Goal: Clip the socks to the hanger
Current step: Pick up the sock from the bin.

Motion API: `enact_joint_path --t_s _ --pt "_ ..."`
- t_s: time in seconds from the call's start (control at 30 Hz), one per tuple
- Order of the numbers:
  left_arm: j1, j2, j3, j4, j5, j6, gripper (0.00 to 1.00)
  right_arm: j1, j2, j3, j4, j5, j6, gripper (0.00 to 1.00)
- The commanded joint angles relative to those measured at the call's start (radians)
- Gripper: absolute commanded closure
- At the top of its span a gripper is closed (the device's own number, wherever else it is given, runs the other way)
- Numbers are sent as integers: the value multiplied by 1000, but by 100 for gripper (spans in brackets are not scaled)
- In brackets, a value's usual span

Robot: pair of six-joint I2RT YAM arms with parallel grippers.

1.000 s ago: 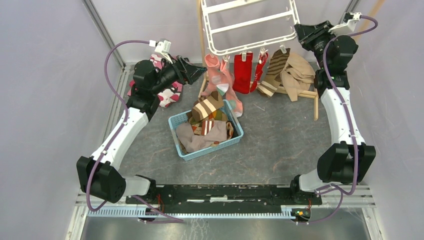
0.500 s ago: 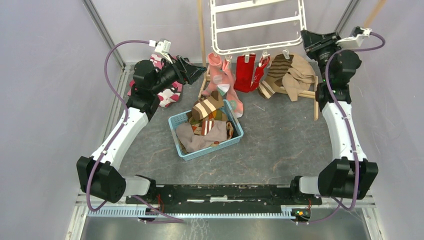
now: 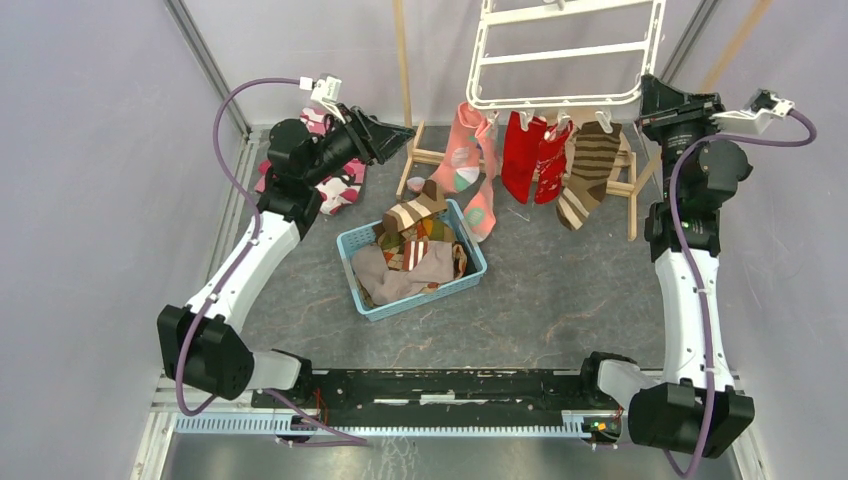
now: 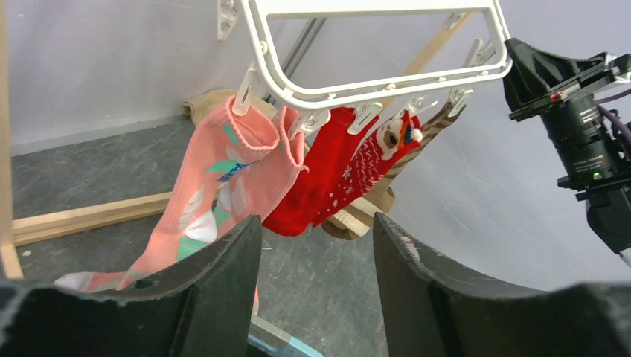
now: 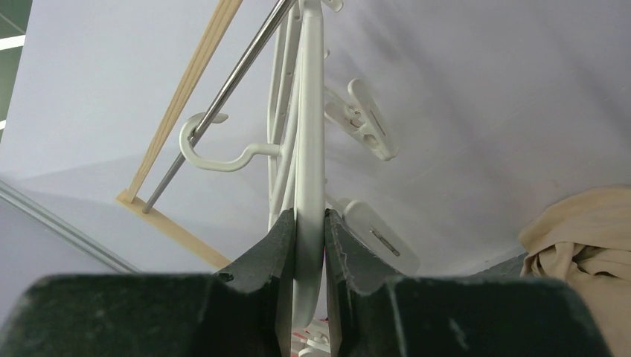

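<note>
Three kinds of socks hang in a row from the hanger (image 3: 565, 55), which is up over the far edge of the table (image 3: 560, 300): pink socks (image 3: 470, 165) on the left, red socks (image 3: 530, 155) in the middle and brown striped socks (image 3: 585, 170) on the right, each held by little white pegs (image 4: 245, 97). The right gripper (image 5: 310, 223) is squeezed tight on the thin white bar at the right end of the hanger and holds it up. The left gripper (image 4: 316, 253) is near the middle of the table's far edge, just left of the pink socks, with its jaws wide apart and nothing in them, and it looks at the hanging socks. More socks (image 3: 410, 215) lie in the blue basket (image 3: 425, 297) in the middle of the table, so the job looks only partly done. The next move, I think, is for the left gripper to go down to the basket, pinch one sock near its top and lift it to a free peg while the right one holds the hanger steady. I can read no words or brand names; the teal marks on the pink socks might be letters, but they are too blurry to tell
</note>
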Motion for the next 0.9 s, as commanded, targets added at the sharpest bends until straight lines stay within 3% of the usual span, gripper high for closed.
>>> enact_joint_path --t_s 0.0,0.4,0.87 --pt "-11 30 19 131 48 -109 41 -10 -52 -11 -30 56 32 95" --pt "-110 186 106 157 48 -148 64 -9 -84 -44 -39 2 53 90" --pt "-166 327 235 97 -12 -65 70 -8 -87 -48 -47 -45 56 88"
